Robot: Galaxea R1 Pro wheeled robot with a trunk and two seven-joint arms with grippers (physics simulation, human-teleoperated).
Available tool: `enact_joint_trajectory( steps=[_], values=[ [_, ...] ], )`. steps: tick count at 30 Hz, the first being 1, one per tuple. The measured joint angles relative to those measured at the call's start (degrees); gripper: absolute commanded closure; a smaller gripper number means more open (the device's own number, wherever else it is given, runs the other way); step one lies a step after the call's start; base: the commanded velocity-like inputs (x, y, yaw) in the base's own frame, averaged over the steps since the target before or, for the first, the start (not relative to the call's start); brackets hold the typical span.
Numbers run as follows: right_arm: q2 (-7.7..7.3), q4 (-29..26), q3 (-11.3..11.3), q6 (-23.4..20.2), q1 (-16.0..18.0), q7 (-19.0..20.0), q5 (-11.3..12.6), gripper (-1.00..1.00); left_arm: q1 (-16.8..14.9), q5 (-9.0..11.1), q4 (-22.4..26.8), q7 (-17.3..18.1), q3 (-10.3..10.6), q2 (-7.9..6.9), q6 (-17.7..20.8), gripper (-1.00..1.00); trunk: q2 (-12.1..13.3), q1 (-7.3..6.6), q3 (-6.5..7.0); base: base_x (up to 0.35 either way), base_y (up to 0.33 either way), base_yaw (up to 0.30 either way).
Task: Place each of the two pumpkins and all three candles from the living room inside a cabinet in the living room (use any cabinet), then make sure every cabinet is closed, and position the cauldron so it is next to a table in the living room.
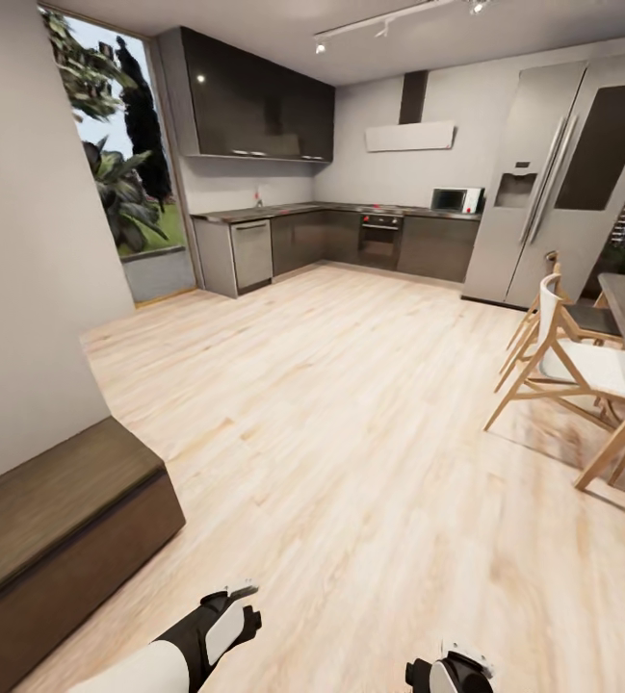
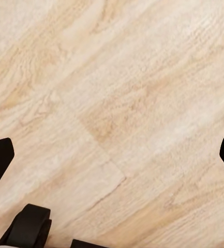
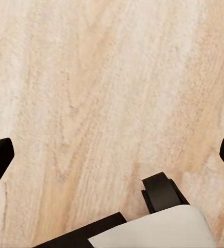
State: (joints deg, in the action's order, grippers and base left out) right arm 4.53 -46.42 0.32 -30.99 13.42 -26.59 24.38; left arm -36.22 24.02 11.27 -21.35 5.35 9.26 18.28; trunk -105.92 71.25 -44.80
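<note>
Cabinet (image 1: 52, 520) beside left gripper (image 2: 112, 155), jaws spread

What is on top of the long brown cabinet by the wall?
Nothing sits on the part of the cabinet top that shows. Its left end runs out of the head view, and its inside is hidden.

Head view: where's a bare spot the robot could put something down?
The flat top of the brown cabinet by the left wall looks bare. The wood floor is wide open between the cabinet, the kitchen units and the chairs. It is crowded at the right, around the chair legs.
</note>
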Motion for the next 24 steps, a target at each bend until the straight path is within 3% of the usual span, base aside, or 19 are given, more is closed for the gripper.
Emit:
enact_joint_trajectory(
  steps=[24],
  values=[
    [-0.05,0.5,0.0,0.1,0.0,0.0,0.0,-1.00,0.0,0.0,0.0,-0.4,0.1,0.09,-0.2,-1.00,0.0,0.00,0.00,0.000,0.000,-0.288]
  ],
)
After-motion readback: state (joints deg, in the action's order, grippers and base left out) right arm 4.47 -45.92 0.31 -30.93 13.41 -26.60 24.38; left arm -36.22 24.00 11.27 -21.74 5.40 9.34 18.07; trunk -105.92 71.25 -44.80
